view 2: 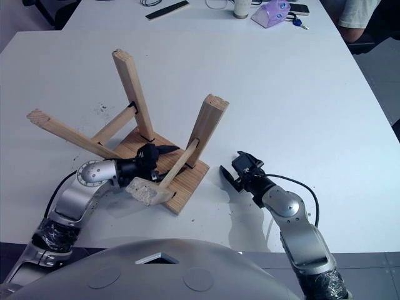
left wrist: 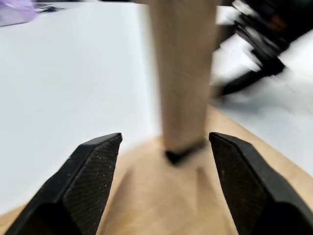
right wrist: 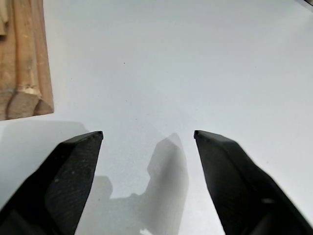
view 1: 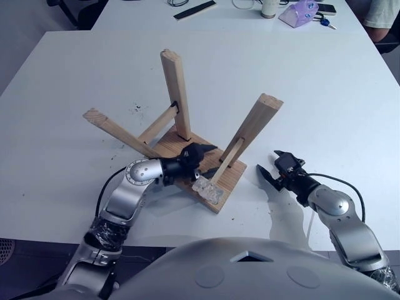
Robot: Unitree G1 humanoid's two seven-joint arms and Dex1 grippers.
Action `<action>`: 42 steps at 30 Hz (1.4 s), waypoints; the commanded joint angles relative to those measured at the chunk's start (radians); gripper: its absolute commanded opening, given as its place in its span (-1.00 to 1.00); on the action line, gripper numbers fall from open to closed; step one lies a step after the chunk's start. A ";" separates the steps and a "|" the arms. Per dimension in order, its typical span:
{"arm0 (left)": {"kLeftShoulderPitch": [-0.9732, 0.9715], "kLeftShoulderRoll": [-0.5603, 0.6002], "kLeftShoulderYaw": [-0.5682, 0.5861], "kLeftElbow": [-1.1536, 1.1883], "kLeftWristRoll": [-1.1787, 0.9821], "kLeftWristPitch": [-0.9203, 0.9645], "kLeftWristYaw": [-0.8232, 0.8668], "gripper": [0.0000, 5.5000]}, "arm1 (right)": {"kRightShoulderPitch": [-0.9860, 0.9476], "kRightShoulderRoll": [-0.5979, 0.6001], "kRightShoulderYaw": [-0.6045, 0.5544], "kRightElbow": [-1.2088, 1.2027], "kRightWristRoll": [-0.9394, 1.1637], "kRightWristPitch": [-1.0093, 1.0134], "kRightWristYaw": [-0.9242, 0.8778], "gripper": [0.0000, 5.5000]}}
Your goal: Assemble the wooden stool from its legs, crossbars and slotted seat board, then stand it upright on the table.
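Observation:
The wooden stool lies upside down with its seat board [view 1: 232, 180] flat on the white table [view 1: 325, 100]. Three legs point upward: a back leg [view 1: 176, 87], a left leg [view 1: 115, 130] and a right leg [view 1: 256, 125]. A fourth leg's pale end [view 1: 208, 189] points toward me at the board's near edge. Crossbars [view 1: 159, 125] join the legs. My left gripper [view 1: 211, 159] is open low over the board among the legs, and a leg [left wrist: 183, 73] stands just beyond its fingers [left wrist: 93, 181]. My right gripper [view 1: 270, 162] is open and empty over bare table, just right of the board's corner [right wrist: 24, 73].
A second table behind holds a black strip [view 1: 195, 9], a cup [view 1: 269, 7] and a purple object [view 1: 300, 12]. Small dark specks [view 1: 136, 107] dot the tabletop left of the stool. The table's front edge runs close below both arms.

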 commanded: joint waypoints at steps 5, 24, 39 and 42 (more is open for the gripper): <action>0.011 -0.040 0.289 -0.290 -0.449 0.444 0.152 0.20 | 0.016 0.005 -0.016 0.008 0.001 -0.005 -0.009 0.26; 0.314 0.400 0.526 -0.030 -0.545 0.355 -0.268 0.20 | 0.090 0.066 -0.005 -0.013 -0.020 -0.030 -0.088 0.26; -0.022 0.318 0.311 0.654 0.105 -0.580 -0.174 0.20 | 0.234 -0.072 0.081 -0.170 0.003 -0.023 0.072 0.26; -0.012 0.330 0.253 0.693 0.204 -0.766 -0.174 0.20 | 0.215 -0.063 0.127 -0.177 -0.011 -0.011 0.066 0.26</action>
